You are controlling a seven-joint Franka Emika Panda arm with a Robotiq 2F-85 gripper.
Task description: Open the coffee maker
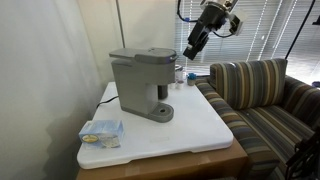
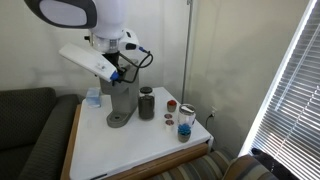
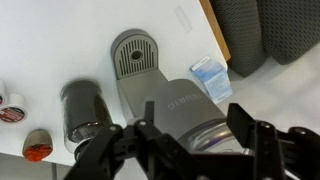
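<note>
The grey boxy coffee maker (image 1: 138, 78) stands on the white table (image 1: 190, 130), with its top lid down. It shows in both exterior views (image 2: 122, 100). In the wrist view I look down on its lid (image 3: 175, 100) and round drip base (image 3: 135, 55). My gripper (image 3: 193, 125) is open and empty, hovering above the lid end of the machine, with one finger at each side. In an exterior view the gripper (image 1: 192, 50) hangs just above and beside the machine's top edge.
A dark cylindrical canister (image 3: 82, 110) stands beside the machine, with small round pods (image 3: 37, 147) and a jar (image 2: 186, 122) near it. A blue-white packet (image 1: 101, 131) lies at the table corner. A striped couch (image 1: 260, 90) borders the table.
</note>
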